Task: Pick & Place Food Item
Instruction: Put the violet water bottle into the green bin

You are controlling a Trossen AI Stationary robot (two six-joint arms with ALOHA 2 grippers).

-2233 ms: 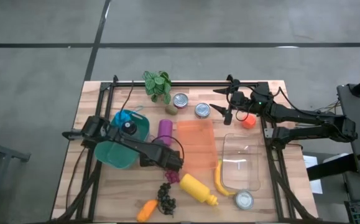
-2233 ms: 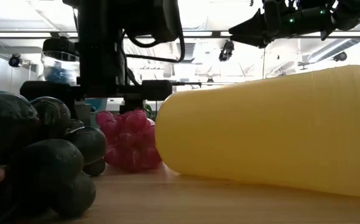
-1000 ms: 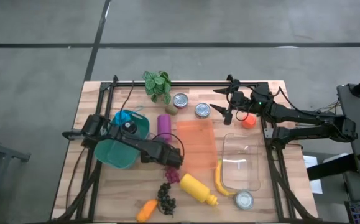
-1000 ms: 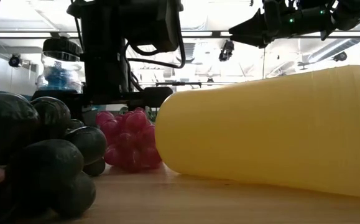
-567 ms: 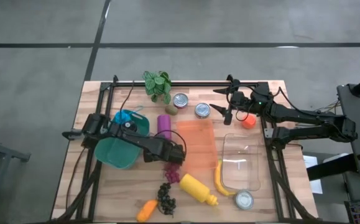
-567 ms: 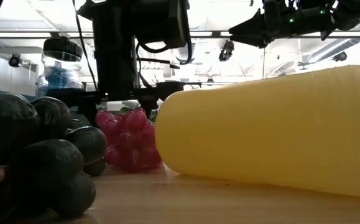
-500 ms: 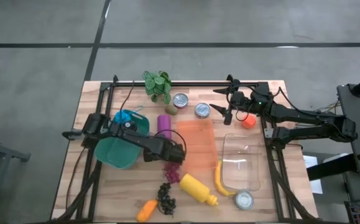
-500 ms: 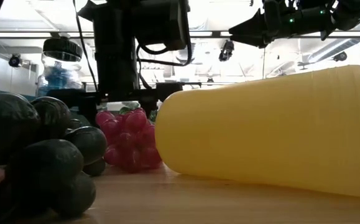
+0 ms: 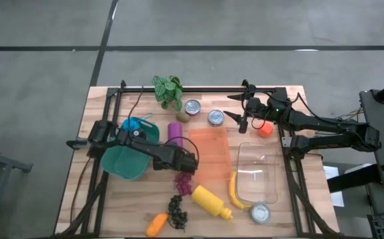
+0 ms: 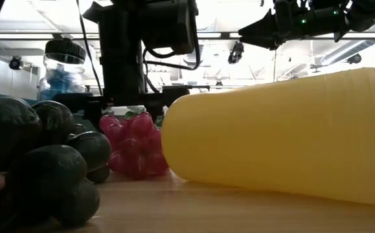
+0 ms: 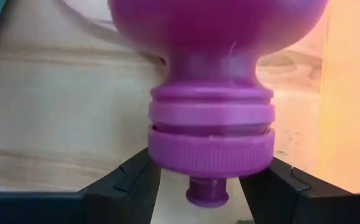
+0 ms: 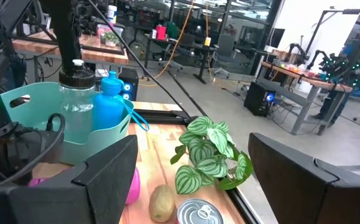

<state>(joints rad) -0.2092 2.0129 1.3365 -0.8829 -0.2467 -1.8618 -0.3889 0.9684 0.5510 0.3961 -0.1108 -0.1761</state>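
The left end effector point(image 11: 207, 186) is sitting with its two fingers closed against either side of the cap of a purple bottle point(image 11: 214, 93), so it is gripping the bottle by the cap end. The bottle's body is running straight ahead of the fingers, its long axis roughly across the reach of the arm. In the high view the left end effector point(image 9: 182, 161) is lying mid-desk, with the purple bottle point(image 9: 176, 135) stretching from it toward the far edge, just beside the orange tray point(image 9: 210, 154) and near the teal bowl point(image 9: 130, 159). I am judging the bottle to be the item being picked; the clear container point(image 9: 257, 174) looks a likely place for it, though that is a guess.

The right end effector point(image 9: 238, 116) is waiting, fingers spread wide and empty, near the two cans point(image 9: 204, 113), well apart from the bottle, so the left arm is the nearer.
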